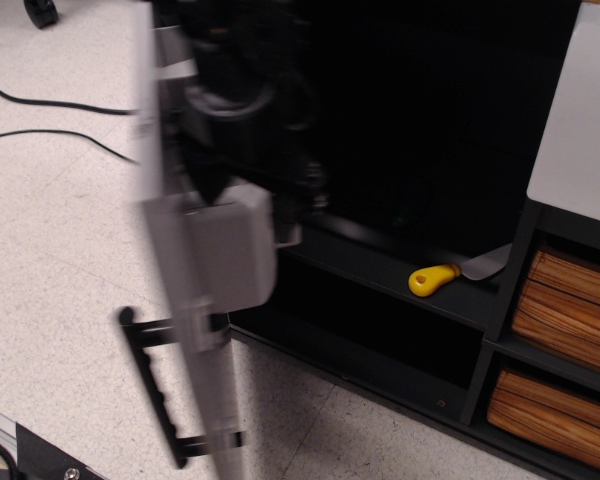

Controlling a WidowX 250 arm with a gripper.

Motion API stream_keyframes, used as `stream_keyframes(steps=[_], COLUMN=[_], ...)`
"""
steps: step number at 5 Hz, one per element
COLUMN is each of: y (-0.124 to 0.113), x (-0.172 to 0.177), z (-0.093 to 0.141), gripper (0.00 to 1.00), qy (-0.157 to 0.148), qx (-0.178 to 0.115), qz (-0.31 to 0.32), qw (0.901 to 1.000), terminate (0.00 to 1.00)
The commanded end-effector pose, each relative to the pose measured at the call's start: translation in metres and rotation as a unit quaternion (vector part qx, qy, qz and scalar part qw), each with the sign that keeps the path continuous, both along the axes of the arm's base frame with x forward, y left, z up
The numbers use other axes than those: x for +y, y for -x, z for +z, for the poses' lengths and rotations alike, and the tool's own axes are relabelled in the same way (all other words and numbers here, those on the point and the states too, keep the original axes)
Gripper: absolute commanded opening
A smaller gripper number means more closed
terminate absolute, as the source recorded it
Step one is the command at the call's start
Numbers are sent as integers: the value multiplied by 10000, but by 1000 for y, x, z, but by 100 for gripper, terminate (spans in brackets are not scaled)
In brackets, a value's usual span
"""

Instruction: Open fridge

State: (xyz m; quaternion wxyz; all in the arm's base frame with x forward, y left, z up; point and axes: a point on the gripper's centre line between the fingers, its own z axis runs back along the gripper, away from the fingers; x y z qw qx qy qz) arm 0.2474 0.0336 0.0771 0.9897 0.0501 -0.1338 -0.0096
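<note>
The fridge's grey door (185, 300) stands swung wide open. I see it nearly edge-on and blurred at the left. Its black bar handle (152, 385) sticks out to the left, low on the door. A grey box (235, 250) bulges from the door's inner side. The open cabinet shows a dark interior with black shelves (380, 265). A dark blurred mass, my arm and gripper (265, 150), sits just behind the door's upper part. Its jaws are too blurred to make out.
A yellow-handled knife (435, 278) lies on a fridge shelf. To the right stands a black shelf unit with orange-brown wooden bins (565, 310) and a pale top (580, 120). Black cables (50, 105) run over the speckled floor at the left.
</note>
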Motion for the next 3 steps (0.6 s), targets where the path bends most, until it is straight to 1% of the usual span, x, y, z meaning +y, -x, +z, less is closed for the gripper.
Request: stream_keyframes(steps=[1,2,3], y=[35,35,35], x=[43,43,43], z=[23,23,23], gripper=[100,100,100], qy=[207,207,207], qx=[88,88,88], qz=[-510,-510,-510], qw=[9984,9984,9984], terminate=[0,0,100])
